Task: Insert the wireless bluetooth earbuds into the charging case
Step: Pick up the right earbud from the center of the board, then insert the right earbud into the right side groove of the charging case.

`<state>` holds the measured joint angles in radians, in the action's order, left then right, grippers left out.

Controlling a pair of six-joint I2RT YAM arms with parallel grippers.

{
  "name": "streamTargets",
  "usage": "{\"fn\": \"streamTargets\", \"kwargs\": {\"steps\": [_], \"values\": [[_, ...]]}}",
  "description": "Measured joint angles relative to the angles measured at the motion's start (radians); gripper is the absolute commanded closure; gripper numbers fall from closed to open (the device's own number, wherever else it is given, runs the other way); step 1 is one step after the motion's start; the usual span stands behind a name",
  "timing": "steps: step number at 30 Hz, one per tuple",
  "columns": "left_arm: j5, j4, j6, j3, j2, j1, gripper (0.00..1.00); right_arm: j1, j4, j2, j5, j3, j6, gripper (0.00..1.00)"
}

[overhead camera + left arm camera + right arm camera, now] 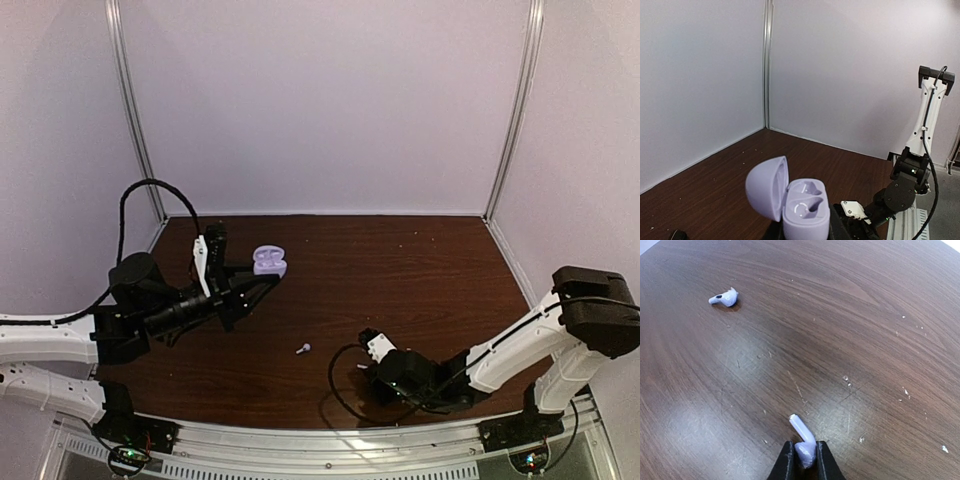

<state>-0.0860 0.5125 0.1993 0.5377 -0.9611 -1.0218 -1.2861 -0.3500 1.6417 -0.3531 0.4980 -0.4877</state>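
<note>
My left gripper (262,278) is shut on the lavender charging case (268,261), holding it above the table at the back left. In the left wrist view the case (805,210) is upright, its lid (766,187) swung open to the left and both wells bare. Low over the table's near middle, my right gripper (804,462) is shut on the head of a pale earbud (803,439), whose short stem points away along the wood. A second pale earbud (724,299) lies loose on the table (850,315), seen from above (303,349) left of the right gripper (362,366).
Pale walls with metal corner posts (515,110) close the brown table (400,270) at the back and sides. The right arm (907,180) shows across the table in the left wrist view. A black cable (345,400) loops beside the right gripper.
</note>
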Motion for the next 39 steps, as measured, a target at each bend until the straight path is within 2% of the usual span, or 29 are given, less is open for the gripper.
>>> {"fn": "streamTargets", "kwargs": {"steps": [9,21,29,39], "values": [[-0.001,-0.017,0.000,0.011,-0.006,0.000,1.00,-0.010,0.148,-0.072,0.026,0.013,0.024,0.97],[-0.036,-0.137,0.005,0.077,-0.058,0.000,1.00,-0.010,0.420,-0.316,0.016,0.167,0.108,0.97],[-0.121,-0.199,0.025,0.103,-0.103,0.000,1.00,-0.010,0.557,-0.392,-0.004,0.257,0.180,0.97],[-0.256,-0.184,0.008,0.078,-0.129,0.000,1.00,-0.012,0.656,-0.514,0.028,0.379,0.307,0.97]]}}
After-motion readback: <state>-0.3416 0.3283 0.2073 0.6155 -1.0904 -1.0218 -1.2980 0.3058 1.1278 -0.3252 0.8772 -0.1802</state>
